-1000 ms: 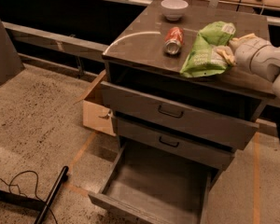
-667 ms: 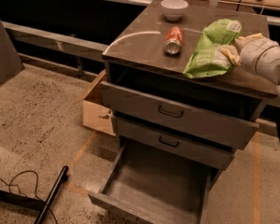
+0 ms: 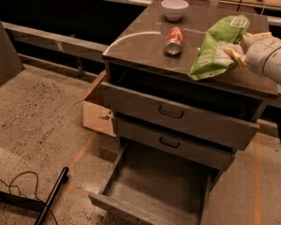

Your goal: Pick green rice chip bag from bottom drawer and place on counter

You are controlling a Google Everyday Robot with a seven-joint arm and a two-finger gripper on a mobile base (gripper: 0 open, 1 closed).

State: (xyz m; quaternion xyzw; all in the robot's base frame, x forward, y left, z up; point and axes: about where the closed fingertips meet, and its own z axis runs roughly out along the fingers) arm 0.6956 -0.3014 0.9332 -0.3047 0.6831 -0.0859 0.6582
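Observation:
The green rice chip bag (image 3: 214, 50) is over the right part of the counter (image 3: 136, 46); its lower end looks to touch the top and its upper end is tilted up. My gripper (image 3: 241, 48) reaches in from the right edge of the camera view and is open at the bag's right side. The bottom drawer (image 3: 154, 186) is pulled open below, with nothing visible on its grey floor.
An orange-red soda can (image 3: 173, 40) lies on the counter left of the bag, with a white bowl (image 3: 174, 8) behind it. The top drawer is partly open and the middle one nearly closed. A cardboard box (image 3: 96, 111) stands left of the cabinet. A black pole (image 3: 51, 198) and cable lie on the floor.
My gripper and the bag have shifted slightly to the right and up over the counter. The can, bowl and drawers have not moved.

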